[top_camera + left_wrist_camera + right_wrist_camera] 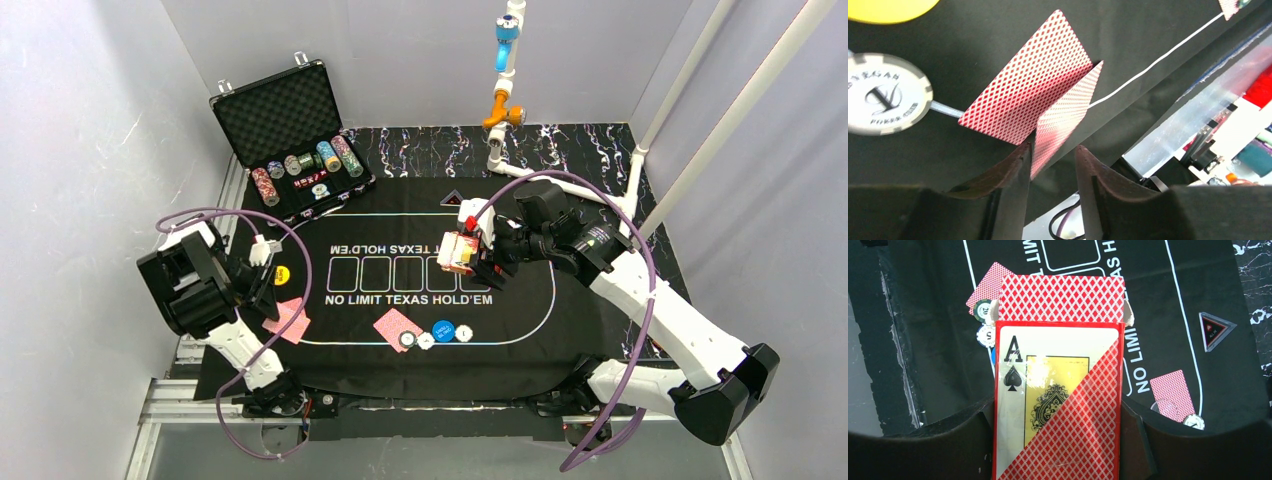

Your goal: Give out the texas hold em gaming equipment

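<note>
Above the mat (540, 300), left tool (1054, 148) gapes around a seemingly loose card (1068, 107); right tool (1059, 407) clamps the deck (1058, 355).

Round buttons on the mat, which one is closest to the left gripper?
The yellow button, at the left of the mat, beside the left gripper. The blue button and white button sit together at its near middle.

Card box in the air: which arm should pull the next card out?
Probably the left. The right pincer is clamped round the card box, flap open, so it is busy. The left pincer stands with jaws apart by two dealt cards, free to reach over.
</note>
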### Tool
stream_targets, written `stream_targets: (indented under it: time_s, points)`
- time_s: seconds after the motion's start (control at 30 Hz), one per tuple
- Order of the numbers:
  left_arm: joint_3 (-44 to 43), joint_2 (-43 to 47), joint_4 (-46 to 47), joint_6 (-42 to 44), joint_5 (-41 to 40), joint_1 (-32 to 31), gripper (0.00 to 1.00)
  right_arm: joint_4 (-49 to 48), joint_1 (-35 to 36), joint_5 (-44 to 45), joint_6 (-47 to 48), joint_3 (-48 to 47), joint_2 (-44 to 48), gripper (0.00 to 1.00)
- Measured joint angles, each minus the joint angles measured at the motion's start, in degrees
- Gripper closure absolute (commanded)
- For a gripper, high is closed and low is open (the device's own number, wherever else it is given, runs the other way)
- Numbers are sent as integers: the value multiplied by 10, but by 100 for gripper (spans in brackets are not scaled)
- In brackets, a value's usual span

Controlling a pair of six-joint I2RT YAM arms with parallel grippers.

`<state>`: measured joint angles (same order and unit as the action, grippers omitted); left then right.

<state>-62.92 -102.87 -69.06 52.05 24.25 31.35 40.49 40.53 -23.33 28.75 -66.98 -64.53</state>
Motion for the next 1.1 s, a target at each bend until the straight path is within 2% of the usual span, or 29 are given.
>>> stream_targets:
  time_s: [0.13,0.27,0.4,0.53,0.63,0.83,0.97,1.1]
  points:
    - [-3,23,5,-7,-23,0,40,0,0,0,0,0,0,99]
    - [-47,62,-9,-22,-27,-1,38,0,0,0,1,0,0,99]
    - [-133,101,-37,-53,7,-31,34,0,0,0,2,0,0,99]
    - [-206,126,-55,-119,84,-134,30,0,0,1,2,0,0,99]
    - [-243,133,-44,-201,156,-252,28,0,0,4,2,0,0,99]
    - [-261,140,82,-417,262,-467,20,0,0,10,2,0,1,99]
    - [-261,140,186,-551,291,-555,18,0,0,12,2,0,1,99]
    - [-266,133,252,-626,301,-613,19,-2,0,11,2,0,1,99]
